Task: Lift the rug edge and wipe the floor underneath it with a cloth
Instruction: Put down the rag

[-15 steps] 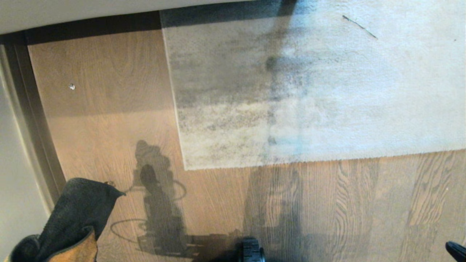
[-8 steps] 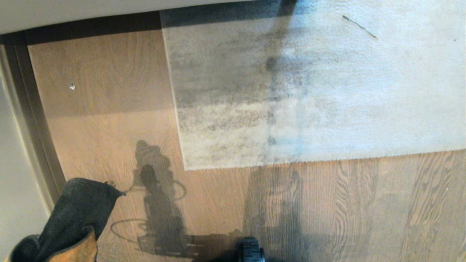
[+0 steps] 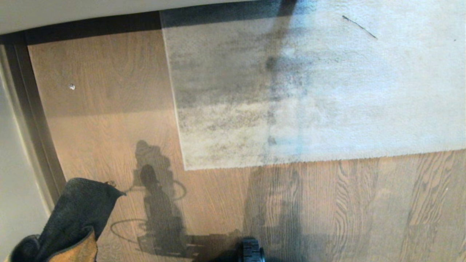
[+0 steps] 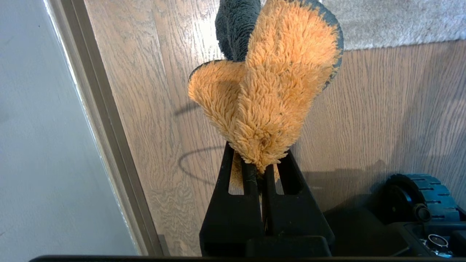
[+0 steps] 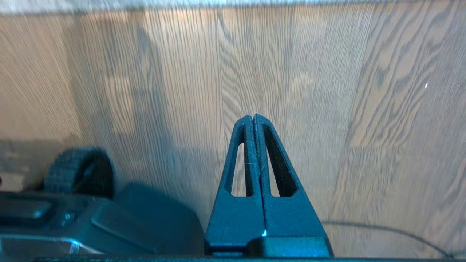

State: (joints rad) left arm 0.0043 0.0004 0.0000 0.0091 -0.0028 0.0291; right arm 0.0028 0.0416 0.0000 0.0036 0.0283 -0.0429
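The left gripper (image 4: 259, 163) has its jaws clamped on the cloth (image 4: 269, 83), pinching a bunched fold so the mustard-tan face fans out beyond the fingertips and the dark grey face shows behind. In the head view the cloth (image 3: 72, 214) hangs over the floor (image 3: 120, 98), near side of the rug's square corner and apart from it, close to the pale wall trim (image 3: 32, 120). The right gripper (image 5: 253, 118) has its jaws pressed together on nothing, above bare planks on the near side of the rug edge (image 3: 313, 159). The rug edge lies flat on the floor. A black wheel (image 3: 252, 251) of the base sits nearer than the rug corner.
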